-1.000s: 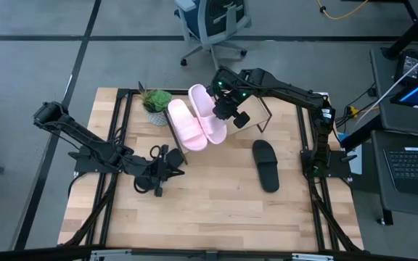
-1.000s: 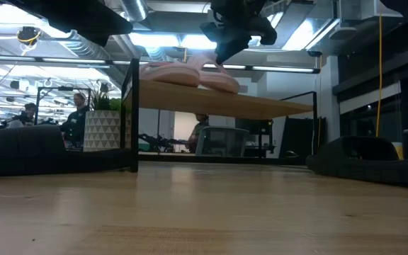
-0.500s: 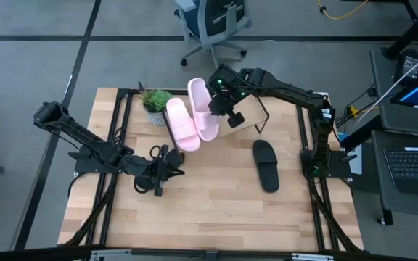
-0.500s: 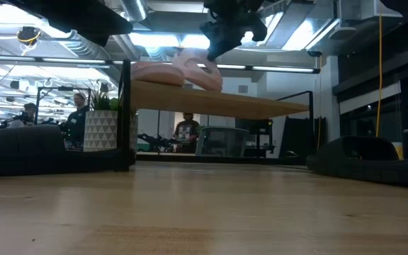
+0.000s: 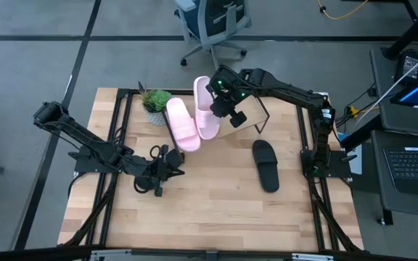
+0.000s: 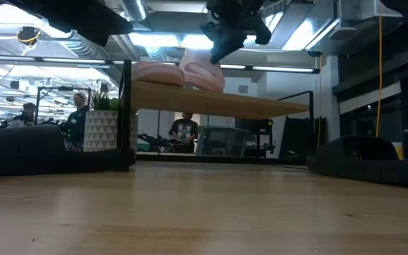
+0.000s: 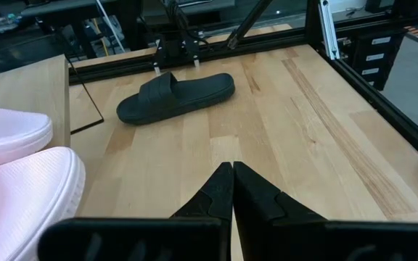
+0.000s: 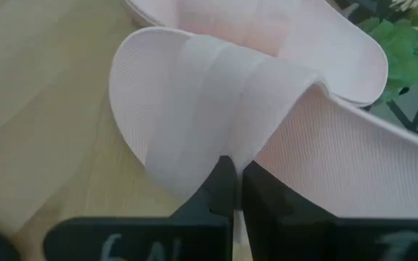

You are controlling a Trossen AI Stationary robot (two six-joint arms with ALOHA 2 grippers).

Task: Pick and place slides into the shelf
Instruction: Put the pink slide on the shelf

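**Pink Slide Pinched by Its Strap**

The right end effector [image 5: 223, 109] is clenched on the wide strap of a soft pale pink foam slide [image 5: 205, 116], on the slanted light-wood shelf [image 5: 247, 119]. The strap bends, so it looks light and squishy. The left end effector [image 5: 171, 165] rests closed above the counter [image 5: 216, 210].

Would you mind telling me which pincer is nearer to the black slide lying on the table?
The right. The right pincer is up at the shelf, pinching a pink slide, just behind the black slide. The left pincer, shut, rests farther off across the table.
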